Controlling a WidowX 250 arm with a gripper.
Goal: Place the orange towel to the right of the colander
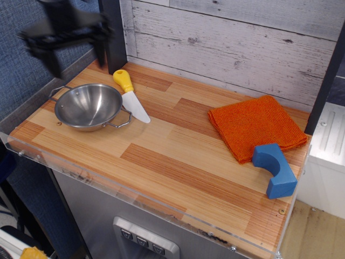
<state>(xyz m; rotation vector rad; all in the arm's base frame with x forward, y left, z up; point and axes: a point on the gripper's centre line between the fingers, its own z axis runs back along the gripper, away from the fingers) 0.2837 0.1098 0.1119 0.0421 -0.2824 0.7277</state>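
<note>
Item 1: my gripper [75, 54]. It hangs in the air at the upper left of the view, above the back left corner of the table [178, 162], above and behind the colander. It is motion-blurred. 2 dark fingers [100, 51] point downward with a wide gap between them, so the jaws stand well apart. Nothing is between them; I hold nothing. The body of my arm above the fingers is a dark smear cut off by the top edge.

Item 2: the colander [89, 106]. A shiny steel bowl, upright, on the left part of the wooden top, with 1 wire handle toward the back left and 1 toward the front right. It looks empty.

Item 3: the orange towel [256, 127]. Folded square, lying flat at the right end of the table, near the back, well apart from the colander and from my gripper.

Item 4: a knife [130, 94] with a yellow handle and white blade, lying just beside the colander on its right, blade tip pointing toward the front.

Item 5: a blue block [275, 168], curved on 1 side, resting at the towel's front right corner and touching or overlapping its edge.

Item 6: a whitewashed plank wall [232, 43] behind the table, with a dark post [113, 35] standing at the back left.
</note>
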